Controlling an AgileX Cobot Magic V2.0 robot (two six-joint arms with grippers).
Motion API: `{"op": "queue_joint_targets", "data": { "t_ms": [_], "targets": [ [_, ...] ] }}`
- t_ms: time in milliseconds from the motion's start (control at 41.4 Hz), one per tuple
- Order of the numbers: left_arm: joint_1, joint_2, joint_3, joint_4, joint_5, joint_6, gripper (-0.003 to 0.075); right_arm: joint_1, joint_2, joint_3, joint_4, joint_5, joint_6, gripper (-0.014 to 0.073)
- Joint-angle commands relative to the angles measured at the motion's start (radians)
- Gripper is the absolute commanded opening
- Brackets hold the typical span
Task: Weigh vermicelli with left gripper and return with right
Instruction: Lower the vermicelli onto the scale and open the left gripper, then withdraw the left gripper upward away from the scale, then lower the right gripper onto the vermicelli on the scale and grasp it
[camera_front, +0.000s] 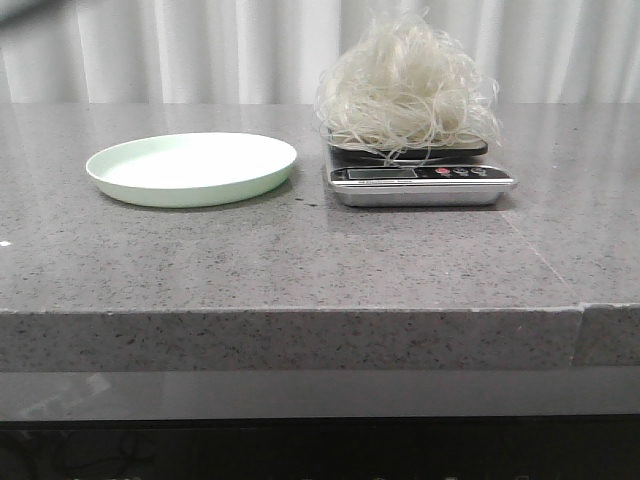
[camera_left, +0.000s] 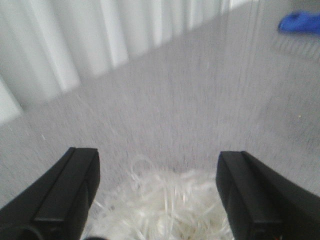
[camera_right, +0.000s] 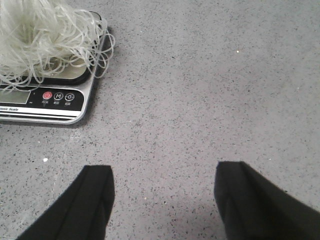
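A pale green plate (camera_front: 191, 168) lies flat on the speckled grey stone table (camera_front: 300, 260), at about nine o'clock from a silver kitchen scale (camera_front: 421, 184), near it but apart. The scale's front panel carries a small display (camera_front: 379, 173) and round buttons (camera_right: 58, 96), one red. White curtains (camera_front: 200, 50) hang behind the table, at twelve o'clock. A blurred blue object (camera_left: 300, 23) lies on the surface.

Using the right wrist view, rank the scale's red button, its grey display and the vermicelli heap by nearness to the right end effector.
1. Round red button on the silver kitchen scale, closest to the right end effector.
2. Grey rectangular display, beside the button, farther off.
3. Fluffy white vermicelli, heaped on the scale's platform beyond both.
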Motion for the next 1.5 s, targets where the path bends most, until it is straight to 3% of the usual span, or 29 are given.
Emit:
{"op": "queue_joint_targets", "data": {
  "t_ms": [0,435,700,1063,1473],
  "targets": [
    [-0.003,-0.15,-0.039,0.0,0.002,0.001,0.0544,-0.004,0.004,-0.033,0.006,-0.061,-0.007,0.0537],
    [-0.003,-0.471,-0.017,0.013,0.439,-0.015,0.0544,0.059,0.004,-0.033,0.047,-0.085,-0.066,0.0537],
    [-0.003,-0.674,0.232,-0.023,0.428,-0.025,0.0544,0.172,0.031,-0.074,0.048,-0.122,-0.07,0.0535],
    [-0.003,-0.963,0.622,-0.029,0.423,-0.029,0.0544,0.293,0.275,-0.238,0.052,-0.124,-0.07,0.0535],
    [-0.003,-1.132,0.744,-0.031,0.448,-0.036,0.0544,0.348,0.647,-0.535,0.052,-0.149,-0.07,0.0535]
  ]
}}
